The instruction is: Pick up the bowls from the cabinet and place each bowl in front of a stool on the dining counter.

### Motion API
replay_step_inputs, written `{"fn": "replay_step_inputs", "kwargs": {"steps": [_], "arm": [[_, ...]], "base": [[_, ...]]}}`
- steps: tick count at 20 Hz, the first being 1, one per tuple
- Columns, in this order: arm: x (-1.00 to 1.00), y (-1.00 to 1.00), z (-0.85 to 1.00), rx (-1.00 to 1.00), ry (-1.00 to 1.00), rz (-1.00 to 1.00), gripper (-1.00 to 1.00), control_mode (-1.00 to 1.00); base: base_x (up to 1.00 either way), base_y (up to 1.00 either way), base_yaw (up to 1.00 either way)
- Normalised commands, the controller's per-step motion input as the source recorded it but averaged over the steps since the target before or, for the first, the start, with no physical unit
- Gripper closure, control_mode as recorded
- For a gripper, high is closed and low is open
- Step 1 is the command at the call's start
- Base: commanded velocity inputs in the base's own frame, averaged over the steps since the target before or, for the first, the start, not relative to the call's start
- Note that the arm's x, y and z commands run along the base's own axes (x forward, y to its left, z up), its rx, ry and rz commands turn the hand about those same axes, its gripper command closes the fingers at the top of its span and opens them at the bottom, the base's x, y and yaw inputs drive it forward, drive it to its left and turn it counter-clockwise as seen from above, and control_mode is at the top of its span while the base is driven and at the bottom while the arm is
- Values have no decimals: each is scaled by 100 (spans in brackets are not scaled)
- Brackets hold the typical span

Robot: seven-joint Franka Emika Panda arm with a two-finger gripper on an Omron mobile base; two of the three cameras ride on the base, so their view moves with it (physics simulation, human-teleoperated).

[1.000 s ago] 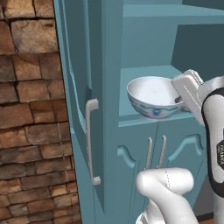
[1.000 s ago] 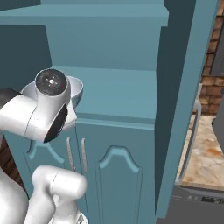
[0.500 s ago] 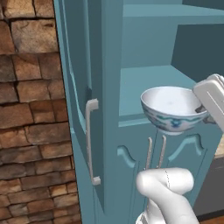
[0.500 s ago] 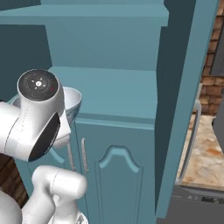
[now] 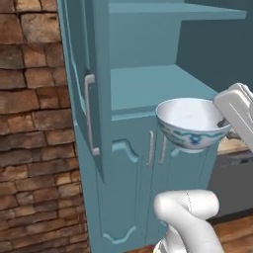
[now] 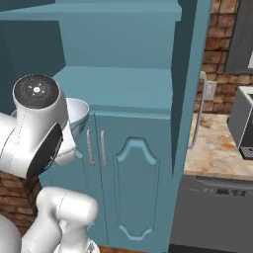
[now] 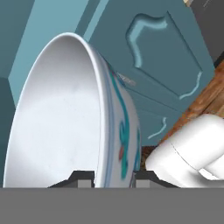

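A white bowl (image 5: 190,123) with a blue pattern outside hangs upright in the air, just in front of the teal cabinet (image 5: 143,86) and level with the top of its lower doors. My gripper (image 5: 222,124) is shut on the bowl's right rim. In the hand view the bowl (image 7: 65,118) stands close up, its rim pinched by my gripper (image 7: 113,177). From the right base view the bowl (image 6: 79,114) peeks out behind my arm, before the cabinet (image 6: 133,94). The shelf recess holds nothing I can see. The stool and the dining counter are out of view.
A brick wall (image 5: 29,128) stands left of the cabinet. The cabinet's tall door (image 5: 86,99) hangs open on the left, another door panel (image 6: 190,84) on the right. Further right are a mottled countertop (image 6: 215,148), a grey appliance front (image 6: 217,207) and a boxy appliance (image 6: 244,121).
The bowl has come out of the shelf recess, moving right and lower with my gripper. The whole view has shifted a little as well.
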Motion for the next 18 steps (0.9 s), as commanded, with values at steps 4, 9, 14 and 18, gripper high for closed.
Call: {"fn": "replay_step_inputs", "kwargs": {"steps": [4,9,14,18], "arm": [[0,0,0,0,0,0,100,100],[0,0,0,0,0,0,100,100],[0,0,0,0,0,0,100,100],[0,0,0,0,0,0,100,100]], "base": [[-100,19,-45],[-100,34,-77],[-99,25,-87],[-84,13,-88]]}}
